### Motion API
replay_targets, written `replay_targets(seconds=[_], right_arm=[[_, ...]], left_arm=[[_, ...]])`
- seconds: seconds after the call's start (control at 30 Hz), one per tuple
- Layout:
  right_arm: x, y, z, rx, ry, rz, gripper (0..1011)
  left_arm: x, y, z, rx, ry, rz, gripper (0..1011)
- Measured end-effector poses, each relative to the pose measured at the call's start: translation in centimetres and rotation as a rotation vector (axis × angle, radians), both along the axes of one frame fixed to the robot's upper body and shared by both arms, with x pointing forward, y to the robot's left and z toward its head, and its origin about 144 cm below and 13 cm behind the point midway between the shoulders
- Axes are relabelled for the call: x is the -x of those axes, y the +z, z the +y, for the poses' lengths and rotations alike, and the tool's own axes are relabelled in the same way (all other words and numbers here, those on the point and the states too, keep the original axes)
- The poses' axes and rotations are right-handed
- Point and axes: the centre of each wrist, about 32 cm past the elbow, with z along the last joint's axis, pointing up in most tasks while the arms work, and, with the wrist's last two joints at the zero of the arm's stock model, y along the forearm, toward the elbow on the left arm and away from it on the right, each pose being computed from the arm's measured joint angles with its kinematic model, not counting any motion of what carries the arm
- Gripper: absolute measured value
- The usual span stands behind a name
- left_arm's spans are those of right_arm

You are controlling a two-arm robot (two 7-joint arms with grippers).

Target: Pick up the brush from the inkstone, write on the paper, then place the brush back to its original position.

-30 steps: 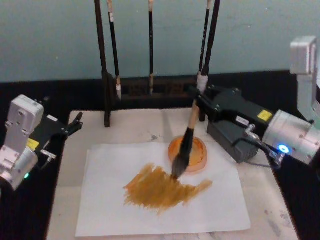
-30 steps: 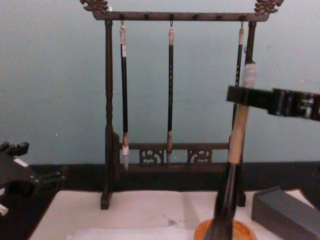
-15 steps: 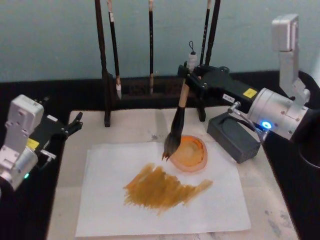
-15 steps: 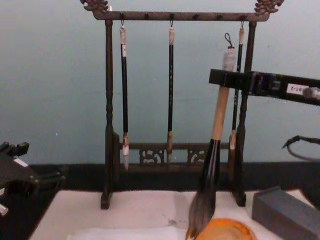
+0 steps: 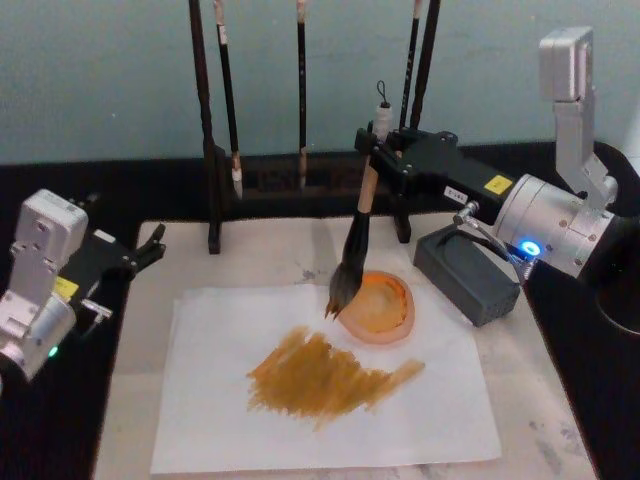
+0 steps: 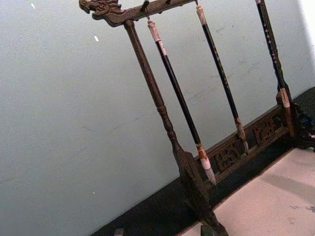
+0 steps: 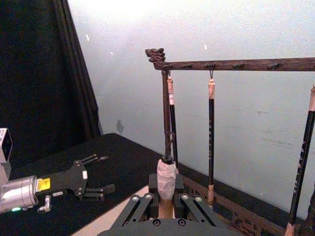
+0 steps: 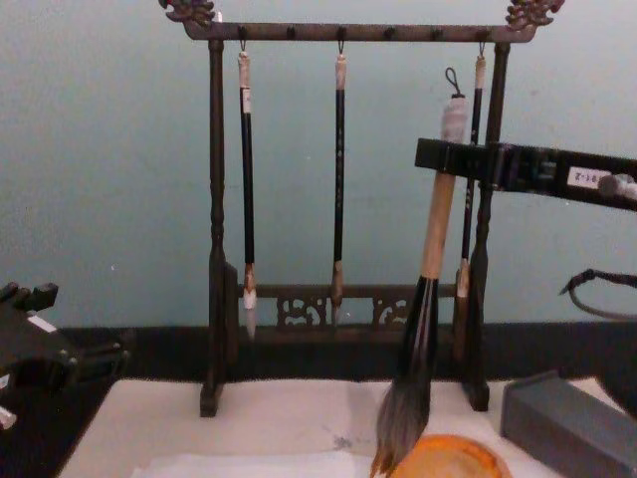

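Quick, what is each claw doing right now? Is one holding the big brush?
Left claw: open, holding nothing, at the table's left side.
Right claw: closed on the calligraphy brush, gripping its handle near the top.

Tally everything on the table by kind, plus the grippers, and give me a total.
Large brush, in the shut right gripper: 1
Slim hanging brushes: 3
Brush rack: 1
Orange dish: 1
Grey block: 1
White painted sheet: 1
Cream sheet beneath: 1
Grippers, left gripper open beside that sheet: 2
Total: 11
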Motion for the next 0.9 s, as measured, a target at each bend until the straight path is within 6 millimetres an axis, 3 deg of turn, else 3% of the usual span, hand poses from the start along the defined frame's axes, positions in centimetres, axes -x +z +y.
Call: replay_targets(seconds=[0.63,0.9], right_arm=[[-0.2,0.2,-0.1,-0.021,0.003,0.002,161],[-1.9,1.5,-1.8,-0.26,-0.009,0.123,161]], left_arm=[[0.0,0.0,0.0,0.0,0.0,0.0,1010],[0.0,0.0,0.0,0.0,0.0,0.0,1009]])
